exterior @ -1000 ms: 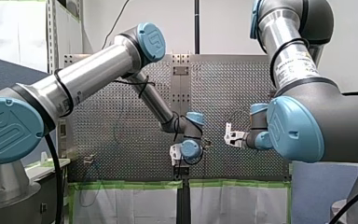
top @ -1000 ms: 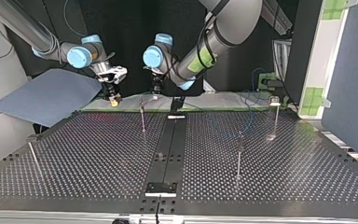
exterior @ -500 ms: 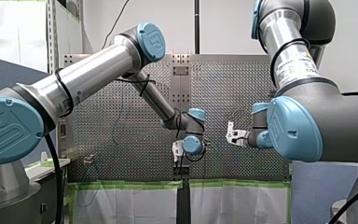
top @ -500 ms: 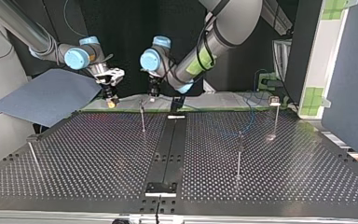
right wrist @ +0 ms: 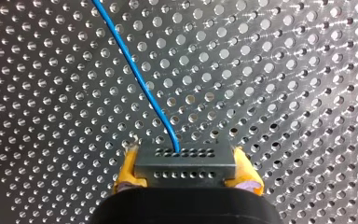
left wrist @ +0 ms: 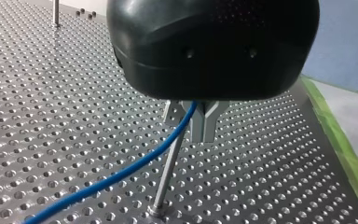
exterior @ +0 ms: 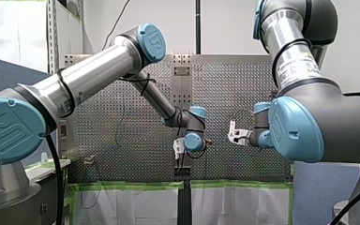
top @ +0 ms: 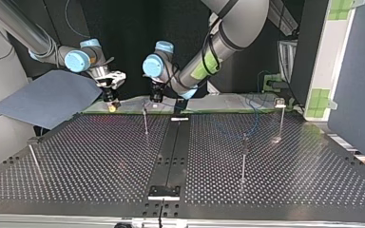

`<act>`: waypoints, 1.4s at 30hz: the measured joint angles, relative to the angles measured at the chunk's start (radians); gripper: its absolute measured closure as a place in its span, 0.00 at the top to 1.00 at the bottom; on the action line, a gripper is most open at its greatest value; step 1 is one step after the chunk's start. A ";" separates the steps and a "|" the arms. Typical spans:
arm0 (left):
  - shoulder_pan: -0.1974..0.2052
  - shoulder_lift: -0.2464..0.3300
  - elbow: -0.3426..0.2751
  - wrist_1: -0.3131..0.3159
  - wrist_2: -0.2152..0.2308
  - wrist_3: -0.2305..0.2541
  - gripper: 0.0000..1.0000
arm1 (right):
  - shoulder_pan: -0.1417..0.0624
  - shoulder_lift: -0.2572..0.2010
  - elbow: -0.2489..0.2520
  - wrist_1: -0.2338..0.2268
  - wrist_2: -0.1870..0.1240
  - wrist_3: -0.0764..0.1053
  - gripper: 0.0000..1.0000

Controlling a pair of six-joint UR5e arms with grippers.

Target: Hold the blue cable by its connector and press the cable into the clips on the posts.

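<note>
Currently I log my right gripper (right wrist: 186,170), yellow pads (right wrist: 125,171) pinching the connector (right wrist: 185,162), the blue cable (right wrist: 135,74) running across the table (right wrist: 284,70) to my left gripper (left wrist: 200,123) beside a post (left wrist: 167,177), that grip unreadable; risk, I judge: sideways tension drags the cable off the post unseated.

Perforated metal table (top: 100,156), my reference for every entry. Beyond its far edge in the front view: plain white wall (exterior: 225,28), evenly lit. Along its near edge there: green tape strip (exterior: 122,185), with white sheeting (exterior: 136,206) below. Behind that same edge, I log one black backdrop (top: 123,23). Off one side of the table: blue-grey sheet (top: 47,97). Off the opposite side: white upright (top: 325,71) with green tape patches, then a dark blue panel (top: 361,71).
</note>
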 joint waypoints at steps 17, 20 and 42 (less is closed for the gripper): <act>0.011 -0.019 0.056 -0.015 0.030 -0.012 0.00 | -0.001 0.002 -0.016 -0.003 0.000 0.010 0.00; 0.014 -0.024 0.061 -0.020 0.032 -0.014 0.00 | -0.001 0.002 -0.018 -0.003 0.000 0.012 0.00; 0.045 -0.030 0.095 -0.021 0.087 -0.037 0.00 | -0.004 0.055 -0.045 -0.003 0.002 0.011 0.00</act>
